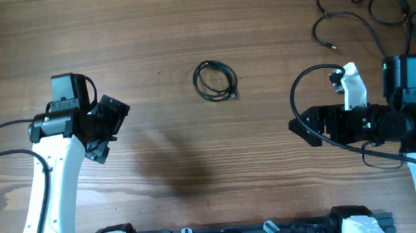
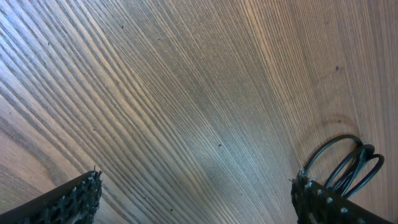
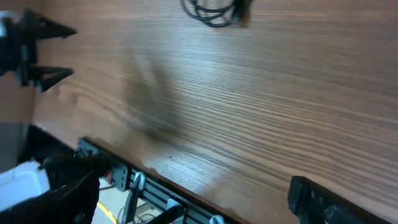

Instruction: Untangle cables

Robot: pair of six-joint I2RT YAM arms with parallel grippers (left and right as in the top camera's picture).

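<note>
Across the wide wooden surface (image 1: 187,30), both arms hung with hands released and empty: the left hand (image 1: 112,130) to one side of the coiled cables (image 1: 215,81), the right hand (image 1: 302,128) to the other, neither touching them. The smart play looked like pinching one outer loop of that coil, not the whole bundle.

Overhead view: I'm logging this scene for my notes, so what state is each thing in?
looped cable: small coiled tangle, lying flat, ungripped.
loose cable strands: spread out, curling, ungripped.
left gripper: open, empty.
right gripper: open, empty.
</note>
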